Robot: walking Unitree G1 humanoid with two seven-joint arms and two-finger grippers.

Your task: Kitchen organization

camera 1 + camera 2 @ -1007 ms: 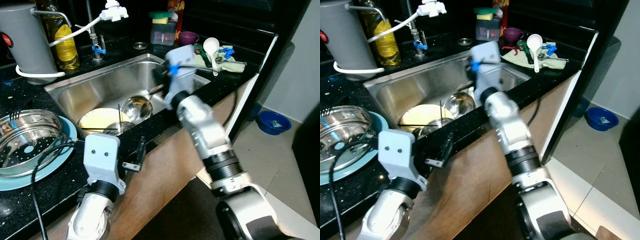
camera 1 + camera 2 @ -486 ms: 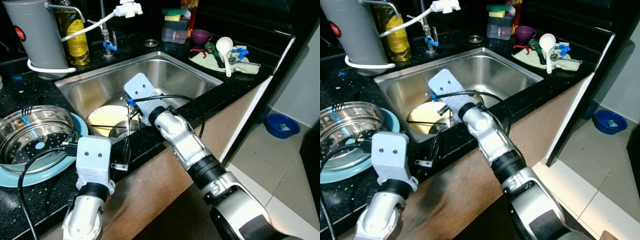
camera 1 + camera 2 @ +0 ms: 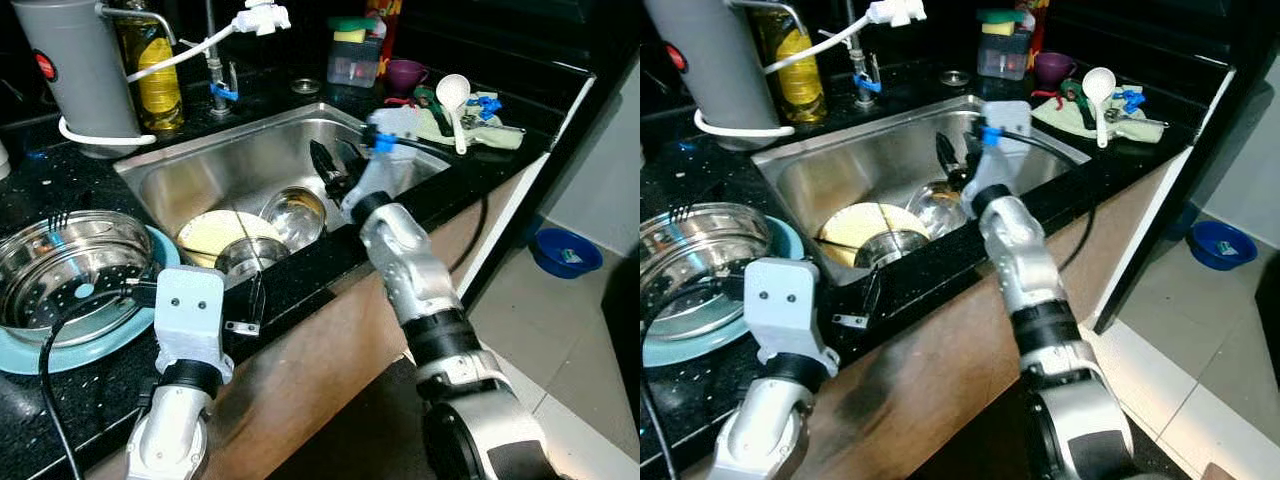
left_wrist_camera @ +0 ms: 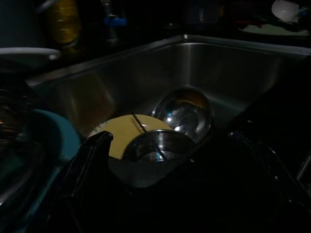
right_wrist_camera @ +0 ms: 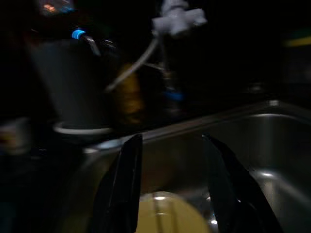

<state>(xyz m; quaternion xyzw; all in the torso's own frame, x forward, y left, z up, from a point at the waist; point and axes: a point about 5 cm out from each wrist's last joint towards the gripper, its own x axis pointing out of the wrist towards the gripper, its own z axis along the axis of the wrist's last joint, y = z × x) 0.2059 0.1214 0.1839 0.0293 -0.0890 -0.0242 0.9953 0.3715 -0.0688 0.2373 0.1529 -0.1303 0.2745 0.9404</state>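
Jaws spread wide: right gripper (image 3: 335, 168) is hovering empty over the sink (image 3: 190, 165), frame centre.
Left gripper (image 4: 170, 160) is gaping; descending carelessly risks clattering the steel bowl (image 3: 295, 213).

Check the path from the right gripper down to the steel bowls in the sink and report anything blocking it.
Nothing visible blocks it. The right gripper hangs open over the sink, above and beside the upper steel bowl; a second steel bowl sits partly over the yellow plate. Open space lies between fingers and bowls.

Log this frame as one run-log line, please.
phase: reaching over sink | right gripper: open, empty, above steel bowl | left gripper: idle at counter edge | yellow plate: in sink
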